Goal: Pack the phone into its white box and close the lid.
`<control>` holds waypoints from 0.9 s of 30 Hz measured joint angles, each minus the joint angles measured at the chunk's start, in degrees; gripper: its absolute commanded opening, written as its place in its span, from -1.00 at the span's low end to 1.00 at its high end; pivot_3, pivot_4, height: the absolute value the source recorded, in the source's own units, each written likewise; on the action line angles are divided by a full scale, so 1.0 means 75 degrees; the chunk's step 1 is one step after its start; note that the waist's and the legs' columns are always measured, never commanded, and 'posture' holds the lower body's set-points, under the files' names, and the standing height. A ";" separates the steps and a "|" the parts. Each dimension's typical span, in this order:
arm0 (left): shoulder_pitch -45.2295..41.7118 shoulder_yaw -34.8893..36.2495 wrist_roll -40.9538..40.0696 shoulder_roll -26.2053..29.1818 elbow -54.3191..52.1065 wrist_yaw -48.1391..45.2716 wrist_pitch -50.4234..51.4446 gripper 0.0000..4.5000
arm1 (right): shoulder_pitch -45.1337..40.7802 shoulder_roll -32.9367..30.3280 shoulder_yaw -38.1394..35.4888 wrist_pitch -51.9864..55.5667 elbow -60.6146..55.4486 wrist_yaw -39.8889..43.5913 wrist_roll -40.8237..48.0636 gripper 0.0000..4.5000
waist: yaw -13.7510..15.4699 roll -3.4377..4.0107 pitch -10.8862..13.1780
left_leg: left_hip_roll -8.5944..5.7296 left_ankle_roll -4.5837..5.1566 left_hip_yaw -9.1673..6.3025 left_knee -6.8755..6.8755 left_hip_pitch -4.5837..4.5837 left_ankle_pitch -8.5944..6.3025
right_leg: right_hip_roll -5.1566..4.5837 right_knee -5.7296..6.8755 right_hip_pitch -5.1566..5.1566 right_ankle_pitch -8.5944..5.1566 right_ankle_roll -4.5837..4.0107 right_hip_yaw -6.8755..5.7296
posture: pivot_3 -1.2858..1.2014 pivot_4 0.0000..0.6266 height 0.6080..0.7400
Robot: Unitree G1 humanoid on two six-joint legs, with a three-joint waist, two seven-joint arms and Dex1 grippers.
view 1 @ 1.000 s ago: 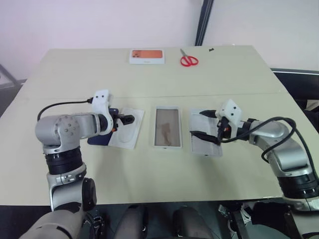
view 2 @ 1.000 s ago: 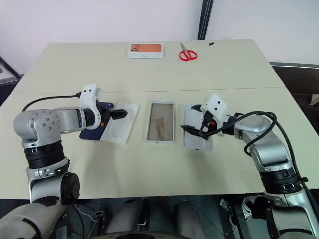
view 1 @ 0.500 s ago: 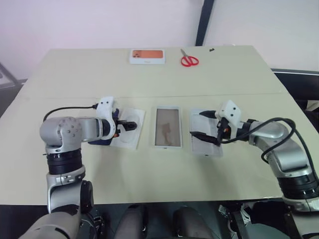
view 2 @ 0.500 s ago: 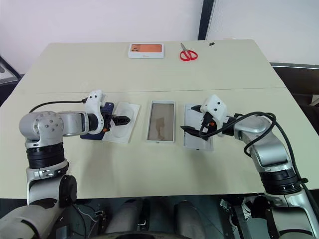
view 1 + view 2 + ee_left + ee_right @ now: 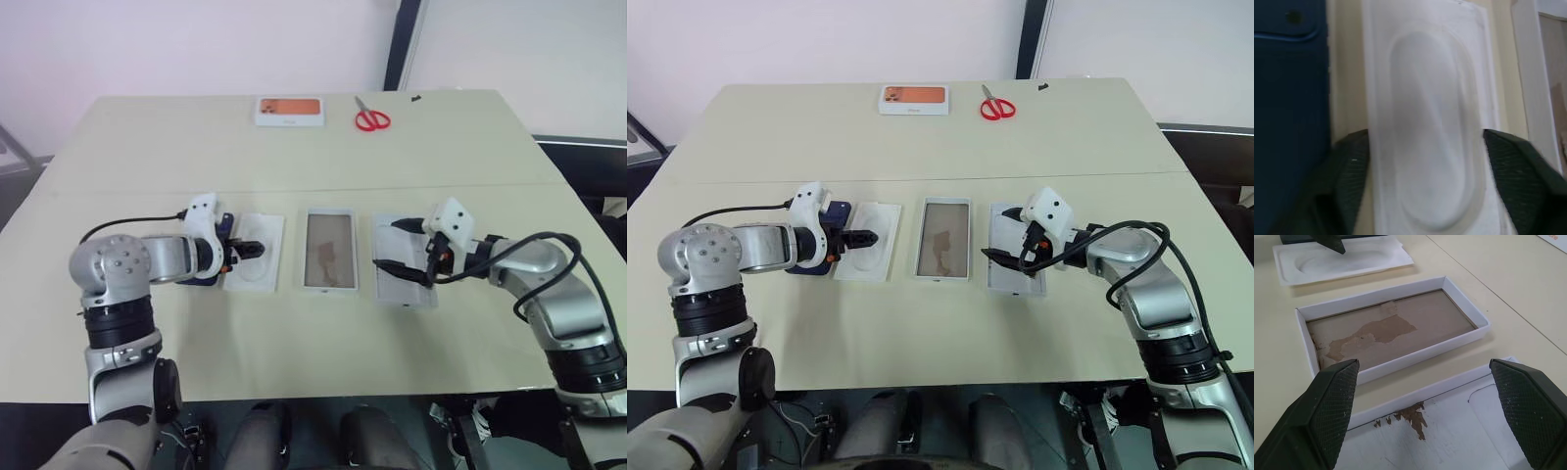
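Note:
The dark navy phone (image 5: 1288, 98) lies flat at the table's left, partly hidden under my left wrist (image 5: 206, 257). Beside it lies a thin white insert (image 5: 259, 266) with a rounded recess. My left gripper (image 5: 249, 250) is down on the insert, its fingers (image 5: 1349, 171) pressed against both long edges. The white box (image 5: 328, 250), with its tan floor, stands open in the middle. To its right the lid (image 5: 404, 276) lies inside up. My right gripper (image 5: 400, 245) hovers open over the lid, holding nothing.
A flat white box with an orange top (image 5: 289, 110) and red scissors (image 5: 371, 119) lie at the far edge of the beige table (image 5: 294, 333). The table's near half in front of the three white pieces is bare.
My left gripper's fingers have narrowed onto the insert's edges, and the wrist has rolled and settled lower. The insert now lies straighter. The right arm has kept still.

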 measured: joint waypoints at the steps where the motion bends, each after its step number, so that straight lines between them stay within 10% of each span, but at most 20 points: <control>1: 0.0000 0.0104 -0.0047 -0.0023 0.0043 0.0064 0.0000 -0.27 | -0.0003 0.0000 0.0000 0.0000 -0.0002 0.0009 0.0000 1.00 | 0.0007 0.0000 0.0000 | 0.0000 0.0000 0.0000 0.0002 -0.0001 0.0000 | 0.0000 0.0000 0.0000 0.0000 0.0000 0.0000 | 0.03 -0.52 1.00; 5: -0.0004 0.0373 -0.0224 -0.0092 0.0103 0.0204 0.0000 -0.97 | -0.0032 -0.0007 0.0000 0.0002 -0.0006 0.0089 0.0006 1.00 | 0.0013 0.0000 0.0000 | 0.0000 0.0000 0.0000 0.0006 -0.0002 0.0000 | 0.0000 0.0001 0.0001 0.0000 0.0000 -0.0001 | 0.03 -0.52 1.00; 21: -0.1162 0.2498 -0.1231 -0.0174 0.1255 0.0509 0.0000 -0.97 | -0.0037 -0.0045 0.0001 0.0015 -0.0083 0.0234 0.0007 1.00 | 0.0034 -0.0004 0.0002 | 0.0000 0.0000 -0.0003 0.0018 -0.0005 -0.0001 | -0.0001 0.0010 0.0001 0.0000 0.0001 -0.0004 | 0.03 -0.52 1.00; 27: -0.1735 0.2156 -0.1740 -0.1368 0.1470 0.1005 0.0000 -0.97 | -0.0267 -0.0211 -0.0005 -0.0005 -0.0069 0.0371 0.0001 1.00 | 0.0122 -0.0005 0.0002 | -0.0001 0.0000 -0.0003 0.0024 -0.0006 -0.0001 | -0.0001 0.0010 0.0001 0.0000 0.0001 -0.0004 | 0.03 -0.52 1.00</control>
